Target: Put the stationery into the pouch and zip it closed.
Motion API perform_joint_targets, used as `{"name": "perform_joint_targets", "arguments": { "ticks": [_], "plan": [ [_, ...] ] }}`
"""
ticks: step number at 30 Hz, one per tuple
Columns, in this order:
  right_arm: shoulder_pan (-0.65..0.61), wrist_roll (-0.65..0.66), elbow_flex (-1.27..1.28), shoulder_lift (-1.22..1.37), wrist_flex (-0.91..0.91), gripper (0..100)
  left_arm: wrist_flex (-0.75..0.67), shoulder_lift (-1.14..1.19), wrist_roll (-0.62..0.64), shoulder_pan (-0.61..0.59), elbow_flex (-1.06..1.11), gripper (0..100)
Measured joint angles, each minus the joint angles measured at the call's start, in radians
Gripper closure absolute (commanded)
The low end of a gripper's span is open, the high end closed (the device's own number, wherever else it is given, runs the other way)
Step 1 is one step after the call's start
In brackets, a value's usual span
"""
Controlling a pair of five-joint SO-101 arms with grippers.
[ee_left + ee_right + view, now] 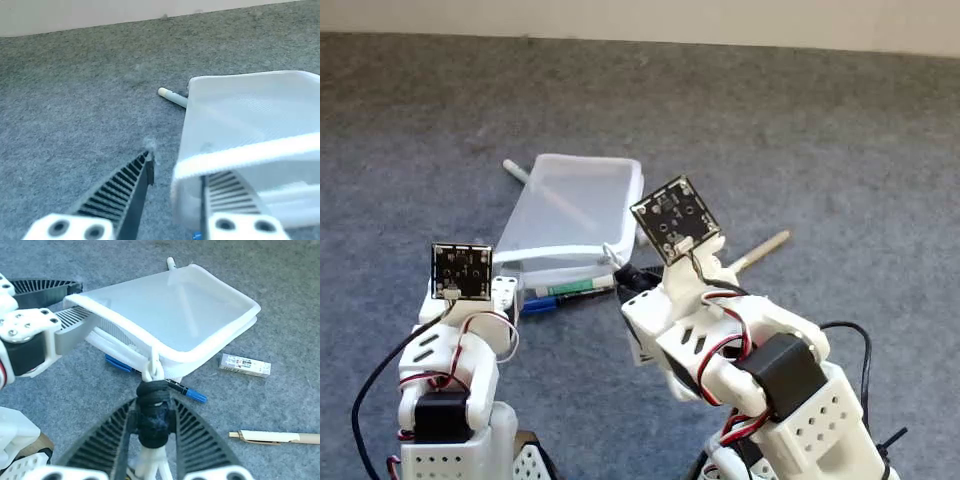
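The translucent white pouch (575,210) lies mid-table with its mouth toward the arms. My left gripper (175,190) is open astride the pouch's rim (240,155) at one corner, the grey finger (75,322) inside the mouth and the black finger (45,286) outside. My right gripper (152,412) is shut on a white cord with a black toggle (152,407). The toggle sits at the mouth, just below the white zipper pull (152,371). A blue-capped pen (190,392) lies under the mouth. A white pen (515,170) pokes out at the pouch's far corner.
A beige pen (757,253) lies on the grey carpet to the right of the pouch. A small white printed eraser (245,365) lies between that pen (275,436) and the pouch. The carpet runs back to a pale wall (100,12).
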Motion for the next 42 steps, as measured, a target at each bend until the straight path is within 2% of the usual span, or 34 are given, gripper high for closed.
{"name": "perform_joint_targets", "arguments": {
  "ticks": [5,14,19,27,31,37,42],
  "plan": [
    [-0.003,0.000,0.000,-0.097,0.000,98.7,0.000,0.000,0.003,0.006,0.000,99],
    [-0.005,-0.002,-0.006,-0.196,0.002,77.4,0.092,-0.003,-0.015,0.026,-0.077,99],
    [-0.003,-0.002,-0.011,-0.196,0.002,77.0,0.137,0.000,-0.026,0.034,-0.123,99],
    [0.153,-0.002,-0.011,-0.196,0.002,77.1,0.209,0.000,-0.048,0.034,-0.235,99],
    [0.181,-0.002,-0.011,-0.196,0.002,77.1,0.215,0.014,-0.048,0.034,-0.269,99],
    [0.256,-0.002,-0.011,-0.196,0.002,77.2,0.215,0.279,-0.048,0.006,-0.425,99],
    [0.334,-0.002,-0.011,-0.195,0.002,81.8,0.215,0.531,-0.048,-0.028,-0.594,99]
  ]
}}
